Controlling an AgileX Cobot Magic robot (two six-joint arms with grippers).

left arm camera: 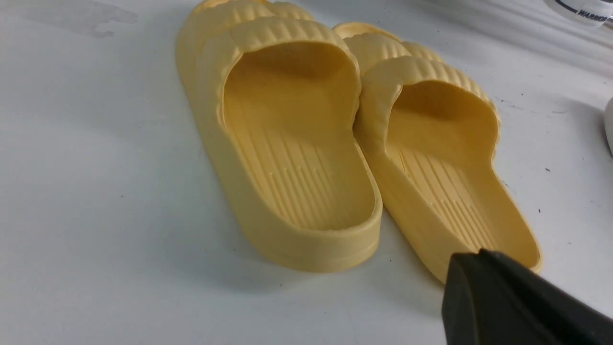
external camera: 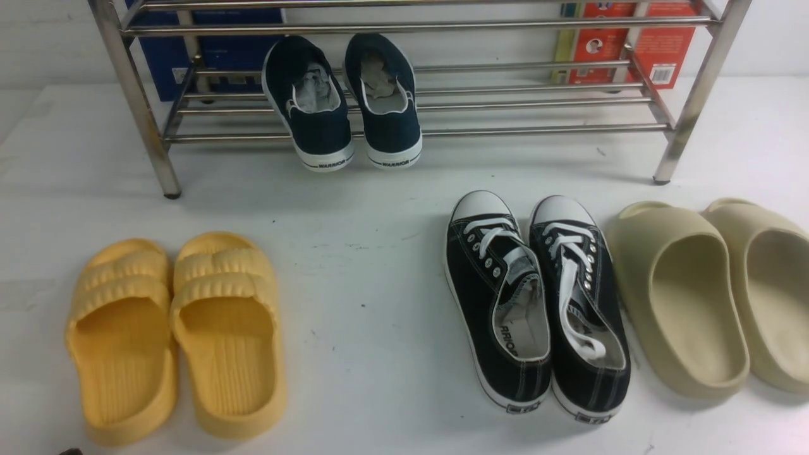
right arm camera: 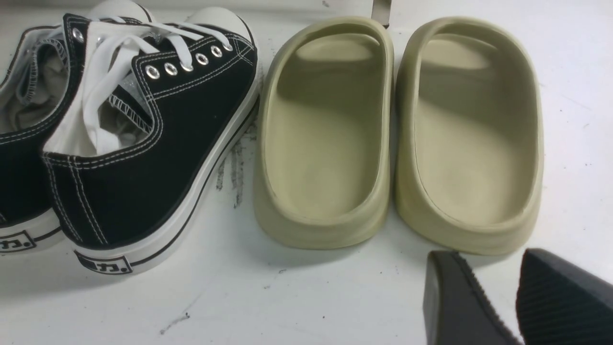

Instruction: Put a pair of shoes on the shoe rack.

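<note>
Neatly paired, two navy-blue slip-on sneakers (external camera: 323, 134) rest on the lower tier of a silver shoe rack (external camera: 404, 28) beside the counter's (external camera: 354, 265) far edge, nearer the rack's left end than its right. Their white heels, stamped "WARRIOR," face the near edge and jut past the tier's front bar, while their toes point toward the far edge.

On the open counter, a pair of yellow slippers (external camera: 231, 385) sits toward the left edge, side by side, openings facing the near edge. Right of the middle, black lace-up sneakers (external camera: 499, 354) with white toe caps and white laces lie close together, toes toward the rack. Just beside them, toward the right edge, stands a pair of beige clogs (external camera: 670, 341), their rounded toes also aimed at the far edge.

Behind the rack, a blue box (external camera: 240, 50) stands near its left end and a red box (external camera: 663, 47) near its right, both close to the white wall (external camera: 442, 54).

The left gripper (left arm camera: 481, 254) has its jaws pressed together near the yellow slippers, pinching nothing. The right gripper (right arm camera: 488, 254) shows its jaws spread, with bare counter between them, near the beige clogs.
</note>
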